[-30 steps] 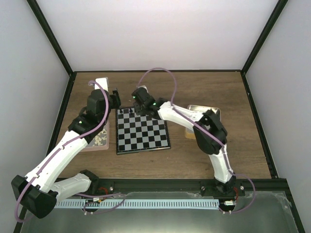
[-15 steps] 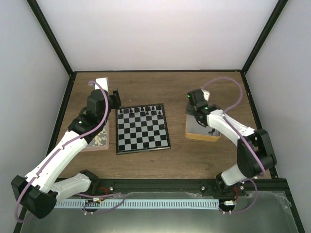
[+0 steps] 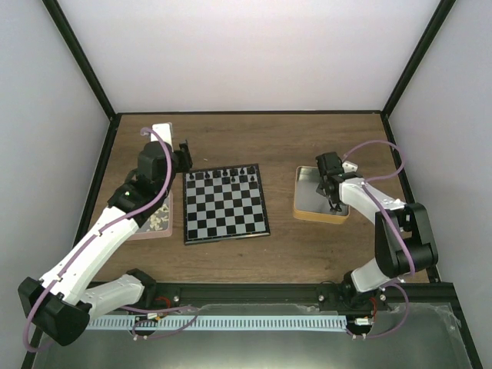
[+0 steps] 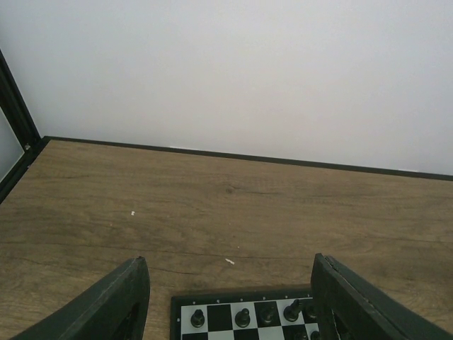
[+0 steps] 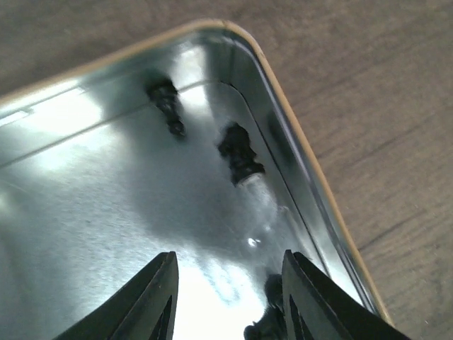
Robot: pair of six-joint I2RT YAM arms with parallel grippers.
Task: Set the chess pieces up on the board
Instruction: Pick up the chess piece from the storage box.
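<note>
The board (image 3: 226,206) lies mid-table with several black chess pieces (image 3: 228,174) along its far row; its far left corner shows in the left wrist view (image 4: 244,312). My left gripper (image 3: 183,156) hovers open and empty just beyond that corner (image 4: 226,301). My right gripper (image 3: 333,201) is open and empty, low inside the metal tin (image 3: 302,206). In the right wrist view its fingers (image 5: 228,301) hang over the tin floor (image 5: 92,184), where black pieces lie: one (image 5: 167,105), another (image 5: 238,151), and one by the right finger (image 5: 269,315).
A pink tray (image 3: 157,221) with pale pieces lies left of the board, under my left arm. The tin's tan rim (image 5: 311,159) runs close to the right finger. Black frame posts and white walls enclose the table.
My right arm swung from the board's far row across to the tin and lowered its gripper into it. Pieces still stand on the board's far row. The left arm has not moved.
</note>
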